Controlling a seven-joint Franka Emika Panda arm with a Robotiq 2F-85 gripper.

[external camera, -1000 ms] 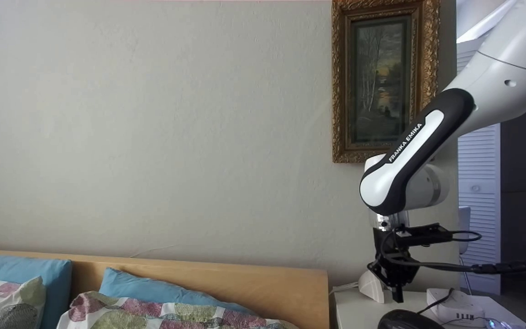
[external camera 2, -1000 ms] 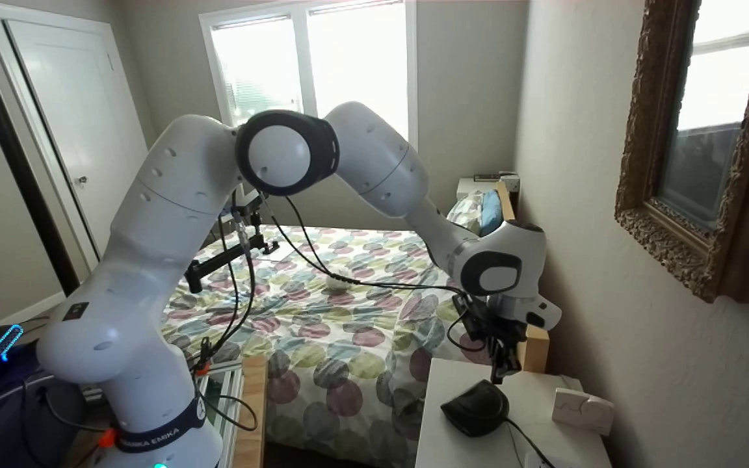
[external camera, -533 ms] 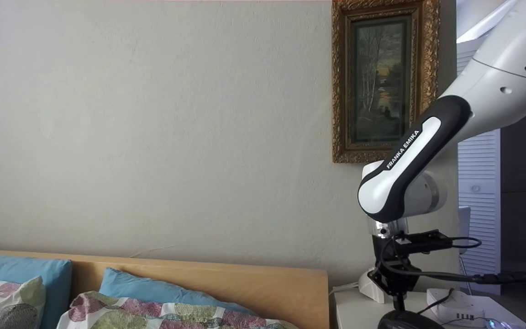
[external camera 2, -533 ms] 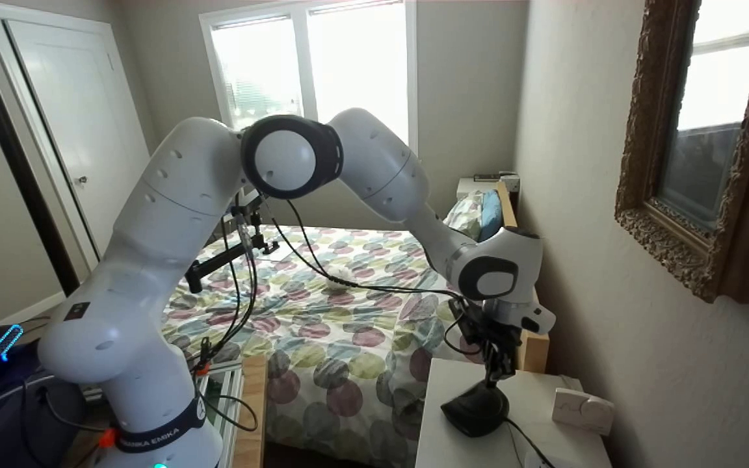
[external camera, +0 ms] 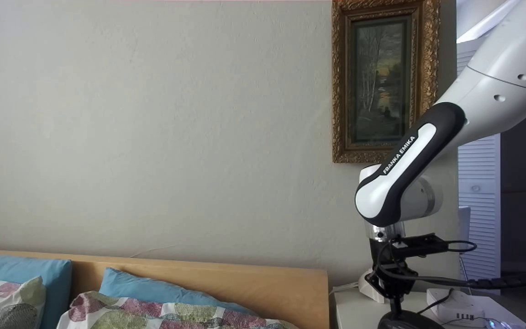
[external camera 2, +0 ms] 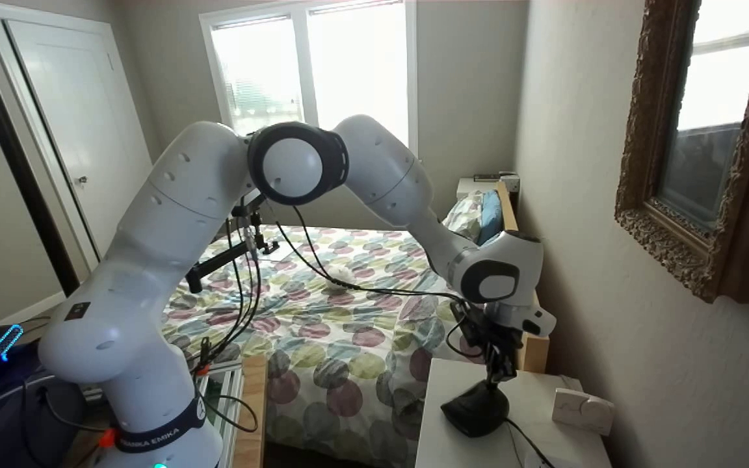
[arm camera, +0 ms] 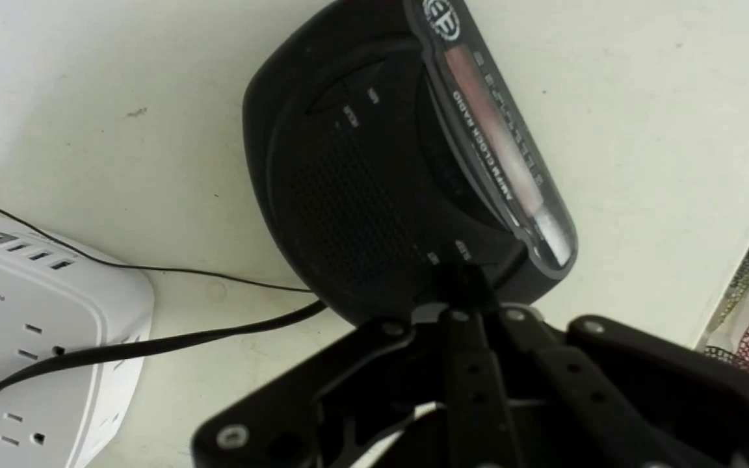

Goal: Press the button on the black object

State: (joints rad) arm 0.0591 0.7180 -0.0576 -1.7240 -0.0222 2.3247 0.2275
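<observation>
The black object is a low, domed clock radio [arm camera: 355,201] lying on the white nightstand; it also shows in both exterior views [external camera: 404,321] [external camera 2: 476,411]. The wrist view shows its printed labels, speaker grille and reddish display strip. My gripper [arm camera: 462,279] points down with its fingers together and nothing held between them. The fingertips meet the top of the clock radio near its small printed labels at one end. They hide the buttons under them, so I cannot tell if one is pushed in. The gripper also shows in both exterior views [external camera: 396,307] [external camera 2: 491,379].
The nightstand [external camera 2: 436,390] stands beside the bed [external camera 2: 322,364] and the wall. A white power block [arm camera: 30,338] with USB ports and a white upright thing [external camera 2: 582,411] are on it. A black cord [arm camera: 218,335] runs from the clock radio. A framed painting [external camera: 381,82] hangs above.
My gripper has come down from just above the clock radio until its fingertips meet the top. In the last half second it has moved only slightly. The clock radio has not visibly moved.
</observation>
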